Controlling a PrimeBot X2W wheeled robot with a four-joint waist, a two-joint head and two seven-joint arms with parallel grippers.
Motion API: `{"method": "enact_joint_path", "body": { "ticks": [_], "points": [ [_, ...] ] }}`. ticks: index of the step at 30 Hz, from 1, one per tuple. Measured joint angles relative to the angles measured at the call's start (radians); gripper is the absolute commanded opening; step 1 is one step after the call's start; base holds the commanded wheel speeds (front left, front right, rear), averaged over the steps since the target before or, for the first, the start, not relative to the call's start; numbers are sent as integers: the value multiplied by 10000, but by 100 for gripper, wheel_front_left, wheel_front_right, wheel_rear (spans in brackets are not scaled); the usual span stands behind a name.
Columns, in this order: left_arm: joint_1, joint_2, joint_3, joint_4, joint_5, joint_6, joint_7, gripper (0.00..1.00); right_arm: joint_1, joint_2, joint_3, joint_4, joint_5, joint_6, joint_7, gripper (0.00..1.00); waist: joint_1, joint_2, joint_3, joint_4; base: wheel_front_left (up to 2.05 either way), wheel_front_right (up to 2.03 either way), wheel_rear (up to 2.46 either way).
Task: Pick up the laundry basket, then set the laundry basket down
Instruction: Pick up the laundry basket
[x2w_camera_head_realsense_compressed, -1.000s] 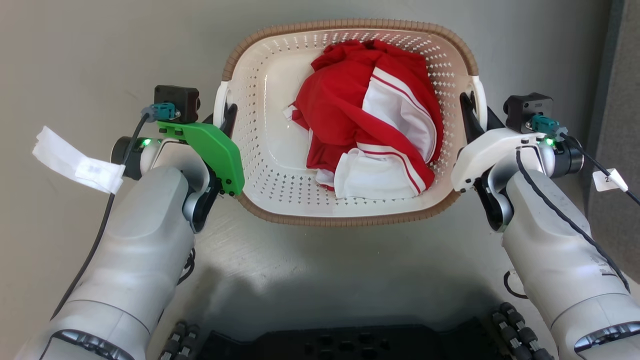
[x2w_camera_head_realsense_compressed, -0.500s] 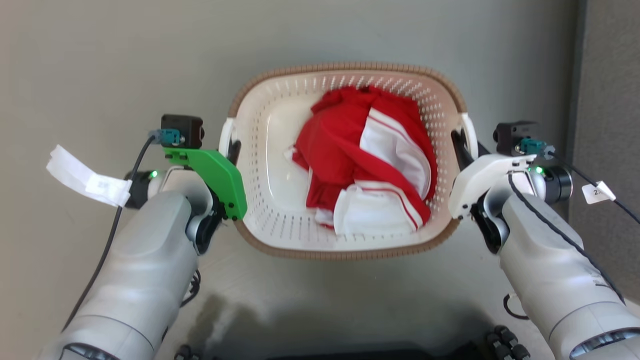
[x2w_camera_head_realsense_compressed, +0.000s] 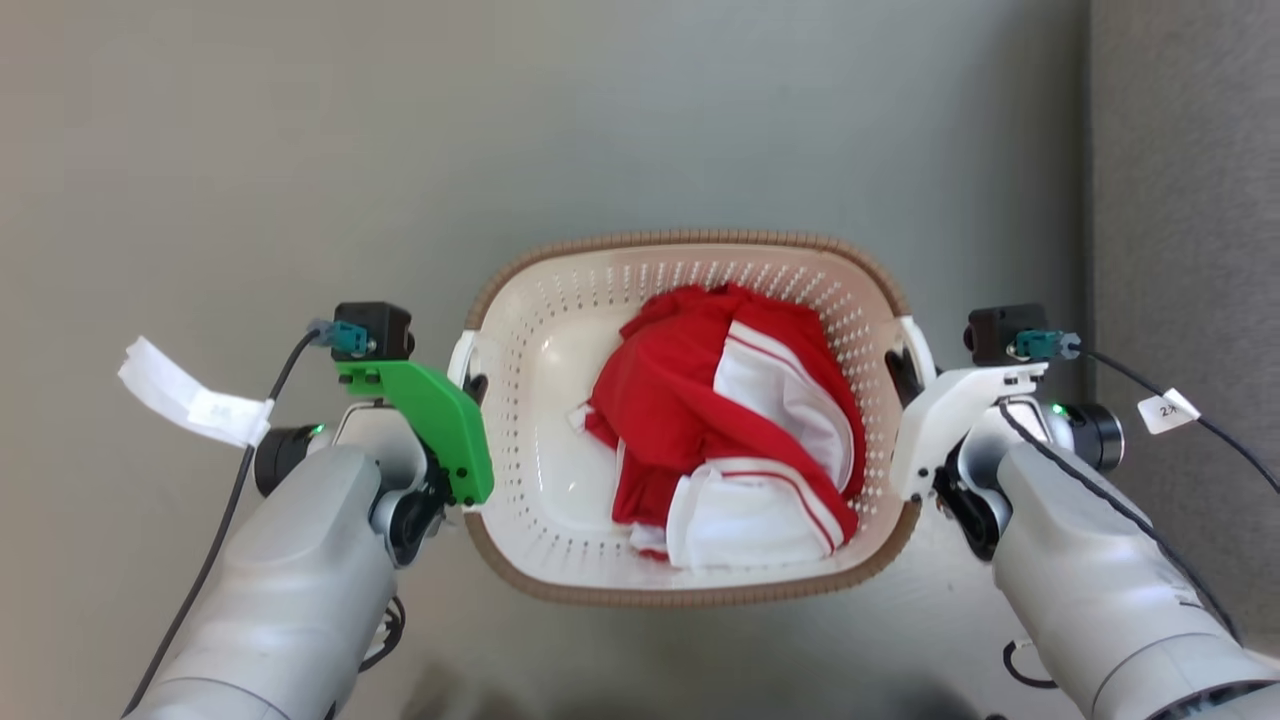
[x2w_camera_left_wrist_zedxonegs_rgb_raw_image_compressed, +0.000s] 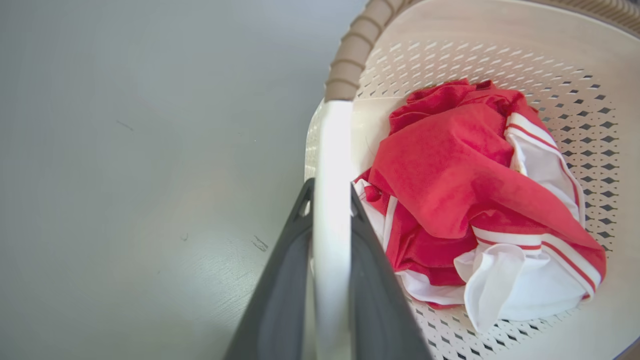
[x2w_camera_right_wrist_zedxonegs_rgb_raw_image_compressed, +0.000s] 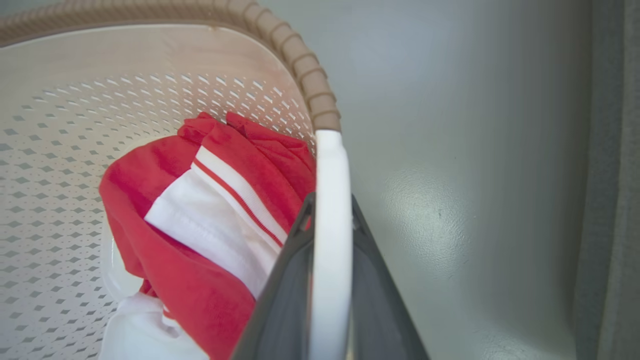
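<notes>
**Basket pinched at both handles: slip/tilt risk**

The laundry basket (x2w_camera_head_realsense_compressed: 690, 240) sat between the two arms over the grey floor (x2w_camera_head_realsense_compressed: 250, 150). Whether its base was clear of the floor couldn't be told. The left gripper (x2w_camera_left_wrist_zedxonegs_rgb_raw_image_compressed: 330, 192) was clenched on the white left handle (x2w_camera_left_wrist_zedxonegs_rgb_raw_image_compressed: 331, 145), w/ one finger on each side. The right gripper (x2w_camera_right_wrist_zedxonegs_rgb_raw_image_compressed: 330, 202) pinched the right handle (x2w_camera_right_wrist_zedxonegs_rgb_raw_image_compressed: 330, 165) the same way. A red & white garment (x2w_camera_head_realsense_compressed: 730, 430) lay bunched inside, approx. mid-basket.

Likely trouble: the handles looked smooth and narrow, so they could slide through the pinch. If the arms moved unevenly, the basket would prob. tilt or twist and the garment shift. Letting go before the base was flat on the floor would drop it.
</notes>
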Motion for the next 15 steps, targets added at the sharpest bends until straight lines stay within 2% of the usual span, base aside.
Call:
{"method": "enact_joint_path", "body": {
  "ticks": [15],
  "points": [
    [557,293,-405,-12,-723,-10,980,0,361,102,566,293,706,178,941,0,0,0,-1766,-231,0,0,0]
  ]
}}
